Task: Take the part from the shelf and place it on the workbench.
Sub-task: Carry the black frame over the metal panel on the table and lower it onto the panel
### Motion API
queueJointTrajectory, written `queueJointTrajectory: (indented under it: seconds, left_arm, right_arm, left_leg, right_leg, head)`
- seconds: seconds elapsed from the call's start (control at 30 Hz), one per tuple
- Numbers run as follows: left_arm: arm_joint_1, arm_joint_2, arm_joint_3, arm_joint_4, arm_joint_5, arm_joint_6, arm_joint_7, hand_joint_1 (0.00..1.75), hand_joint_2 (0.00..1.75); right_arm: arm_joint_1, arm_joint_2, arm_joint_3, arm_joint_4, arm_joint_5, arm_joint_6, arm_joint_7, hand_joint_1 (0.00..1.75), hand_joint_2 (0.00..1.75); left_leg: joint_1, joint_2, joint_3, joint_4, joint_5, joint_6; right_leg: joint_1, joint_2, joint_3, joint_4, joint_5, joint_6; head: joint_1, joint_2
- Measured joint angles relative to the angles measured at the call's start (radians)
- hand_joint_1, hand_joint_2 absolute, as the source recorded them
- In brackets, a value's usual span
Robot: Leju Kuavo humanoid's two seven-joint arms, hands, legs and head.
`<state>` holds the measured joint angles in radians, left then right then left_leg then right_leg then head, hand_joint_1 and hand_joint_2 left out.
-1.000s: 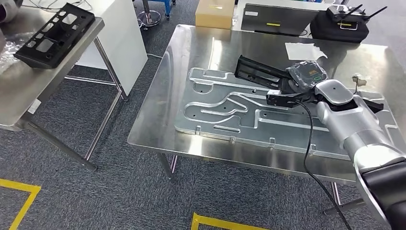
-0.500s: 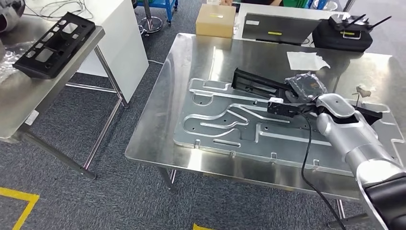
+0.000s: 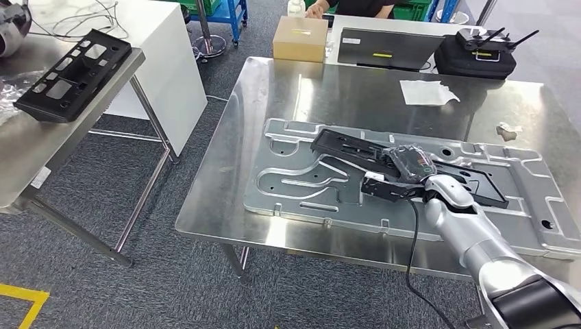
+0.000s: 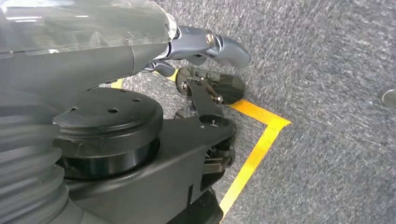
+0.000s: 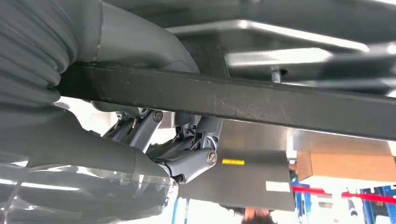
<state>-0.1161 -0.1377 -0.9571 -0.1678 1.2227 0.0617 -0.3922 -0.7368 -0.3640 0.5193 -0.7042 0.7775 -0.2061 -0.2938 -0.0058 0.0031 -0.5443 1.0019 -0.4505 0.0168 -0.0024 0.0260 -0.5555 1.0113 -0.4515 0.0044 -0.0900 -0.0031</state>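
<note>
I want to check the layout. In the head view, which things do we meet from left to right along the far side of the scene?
Black frame part on the side table → white cabinet → cardboard box → grey panel → black case with antennas.

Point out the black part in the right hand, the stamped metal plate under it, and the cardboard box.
black part (image 3: 346, 146): head view, its far end.
right hand (image 3: 411, 164): head view, its back.
stamped metal plate (image 3: 288, 184): head view, bare near-left area.
cardboard box (image 3: 299, 38): head view, its top.
</note>
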Motion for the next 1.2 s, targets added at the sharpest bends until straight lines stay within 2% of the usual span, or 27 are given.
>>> queueJointTrajectory:
  seconds: [0.1, 0.2, 0.37, 0.57, 0.97, 1.1, 1.2]
  left_arm:
    - [-0.001, -0.004, 0.000, 0.000, -0.008, -0.002, -0.002, 0.00, 1.75]
    - [-0.007, -0.010, 0.000, -0.002, -0.016, -0.016, -0.006, 0.00, 1.75]
    - [-0.026, -0.017, 0.000, -0.008, -0.022, -0.038, -0.019, 0.00, 1.75]
    - [-0.051, -0.018, 0.000, -0.012, -0.031, -0.040, -0.036, 0.00, 1.75]
    - [-0.063, -0.018, -0.002, -0.017, -0.067, -0.056, -0.072, 0.00, 1.75]
    - [-0.065, -0.018, -0.006, -0.018, -0.086, -0.063, -0.071, 0.00, 1.75]
    - [-0.067, -0.018, -0.015, -0.018, -0.102, -0.068, -0.071, 0.00, 1.75]
  right_arm:
    - [0.021, 0.004, -0.002, 0.017, -0.022, 0.032, -0.041, 1.75, 1.75]
    - [0.040, 0.018, 0.022, 0.041, 0.023, -0.007, -0.056, 1.75, 1.75]
    - [0.042, 0.063, 0.051, 0.078, 0.049, -0.078, -0.017, 1.75, 1.75]
    - [0.034, 0.103, 0.064, 0.088, 0.059, -0.094, 0.013, 1.75, 1.75]
    - [0.038, 0.115, 0.064, 0.088, 0.084, -0.104, 0.041, 1.75, 1.75]
    - [0.044, 0.121, 0.063, 0.087, 0.098, -0.106, 0.054, 0.00, 0.00]
    - [0.045, 0.126, 0.056, 0.087, 0.108, -0.106, 0.046, 0.00, 0.00]
  left_leg:
    - [0.004, 0.000, 0.008, 0.000, -0.004, -0.001]
    - [0.004, 0.001, 0.014, 0.001, -0.009, 0.000]
    - [0.005, 0.014, 0.024, 0.004, -0.017, 0.003]
    - [0.005, 0.019, 0.033, 0.005, -0.025, 0.003]
    - [0.005, 0.021, 0.035, 0.006, -0.029, 0.004]
    - [0.006, 0.021, 0.037, 0.007, -0.030, 0.004]
    - [0.006, 0.021, 0.037, 0.007, -0.031, 0.004]
  right_leg:
    - [0.004, 0.000, 0.011, -0.005, -0.003, 0.000]
    - [0.006, 0.001, 0.019, -0.008, -0.006, -0.001]
    - [0.006, 0.014, 0.027, -0.010, -0.007, 0.000]
    - [0.007, 0.019, 0.036, -0.011, -0.011, 0.004]
    - [0.008, 0.020, 0.038, -0.011, -0.014, 0.002]
    - [0.008, 0.020, 0.039, -0.011, -0.015, 0.003]
    - [0.007, 0.020, 0.039, -0.011, -0.016, 0.004]
  head:
    - [0.000, 0.000]
    - [0.000, 0.000]
    - [0.000, 0.000]
    - [0.000, 0.000]
    - [0.000, 0.000]
    - [0.000, 0.000]
    - [0.000, 0.000]
